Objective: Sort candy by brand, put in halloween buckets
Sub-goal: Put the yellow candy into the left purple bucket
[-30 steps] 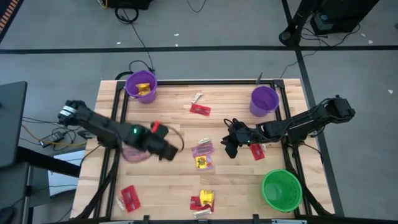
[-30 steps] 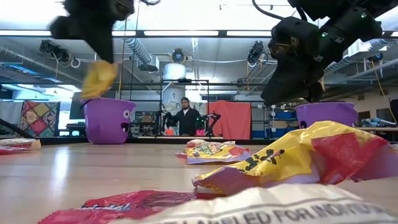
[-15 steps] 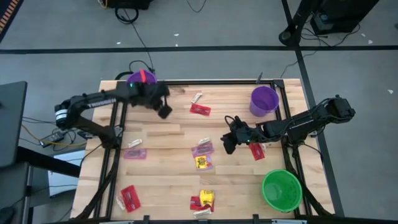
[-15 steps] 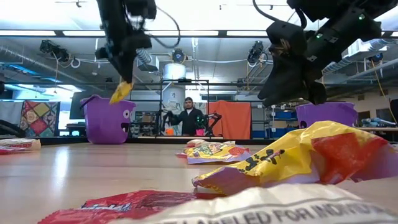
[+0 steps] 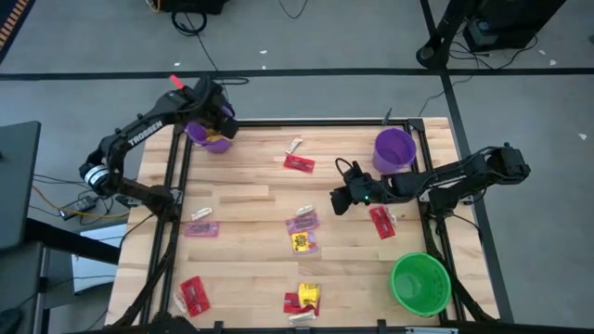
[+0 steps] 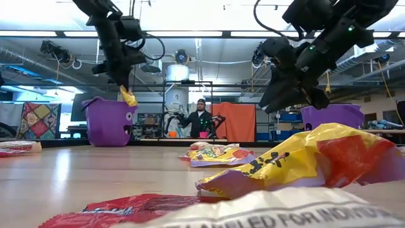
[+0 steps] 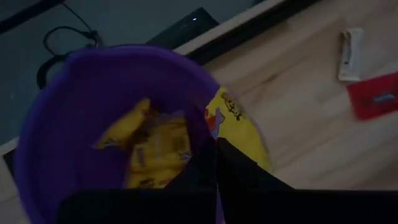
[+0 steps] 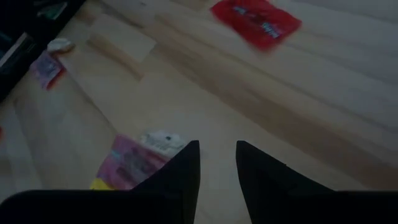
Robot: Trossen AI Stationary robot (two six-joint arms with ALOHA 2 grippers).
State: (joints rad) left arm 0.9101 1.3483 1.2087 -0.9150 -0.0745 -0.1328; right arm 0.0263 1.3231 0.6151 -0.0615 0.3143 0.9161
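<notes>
My left gripper [image 5: 219, 124] hangs over the purple bucket [image 5: 206, 139] at the table's far left corner, shut on a yellow candy [image 6: 128, 97]. Several more yellow candies [image 7: 152, 149] lie inside that bucket. My right gripper [image 5: 338, 199] hovers open above the table's middle right, with nothing between its fingers. Just beyond it lie a pink candy [image 8: 132, 163] and a red candy [image 8: 256, 22]. A second purple bucket [image 5: 394, 148] stands at the far right and a green bucket [image 5: 419, 283] at the near right. My left gripper pinches the yellow candy's upper end [image 7: 231, 132] between its two fingers, coming at it from above and slanting down. The candy hangs below the fingertips, lifted clear, just over the purple bucket's rim [image 7: 208, 106] on the side facing the table's middle.
Loose candy lies flat on the wood: red [image 5: 298, 163], pink [image 5: 302, 223], yellow [image 5: 301, 242], red [image 5: 381, 223], pink [image 5: 201, 228], red [image 5: 192, 295], and a yellow and red pile [image 5: 303, 297]. A black frame runs along the table's edges. A person stands in the room behind.
My left gripper has swung from above the table's middle left toward the far edge, carrying the yellow candy, and now stands over the far left purple bucket. The candy has stayed hanging below it. My right gripper has rolled a little and shifted slightly toward the far edge.
</notes>
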